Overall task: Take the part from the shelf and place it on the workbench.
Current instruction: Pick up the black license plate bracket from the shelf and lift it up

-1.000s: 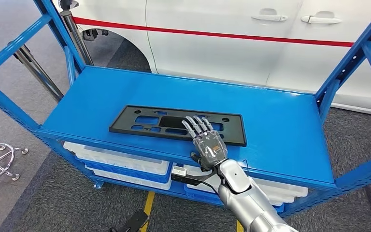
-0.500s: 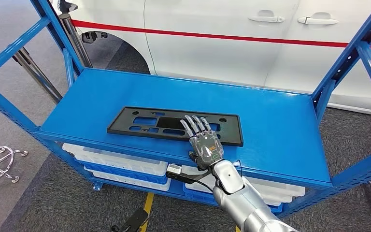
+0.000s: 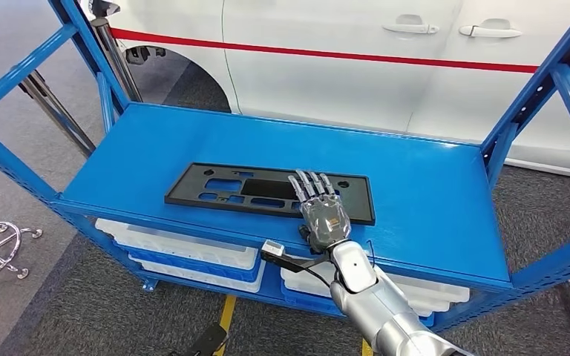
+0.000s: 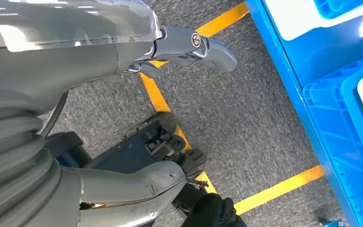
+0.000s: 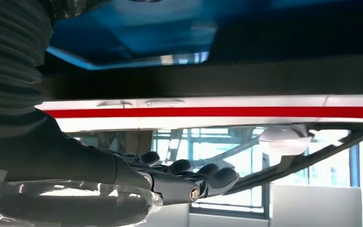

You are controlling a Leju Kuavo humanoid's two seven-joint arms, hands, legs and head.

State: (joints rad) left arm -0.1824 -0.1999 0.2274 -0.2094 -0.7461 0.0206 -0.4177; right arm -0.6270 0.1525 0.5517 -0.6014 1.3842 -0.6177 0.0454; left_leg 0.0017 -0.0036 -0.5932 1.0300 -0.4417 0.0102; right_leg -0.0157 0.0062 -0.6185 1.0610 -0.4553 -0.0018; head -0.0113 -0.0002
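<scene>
Right hand (image 3: 323, 215) lies flat, fingers extended over the near edge of the black plastic plate bracket (image 3: 267, 191), grasping nothing. Bracket rests flat on the blue shelf (image 3: 430, 185). Step in hand: acquiring the grasp. Next move calls for fingers closing round the edge, then lifting.

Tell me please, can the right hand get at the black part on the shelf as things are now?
Probably yes: the right hand already lies flat over the black part on the blue shelf, nothing between them.
</scene>
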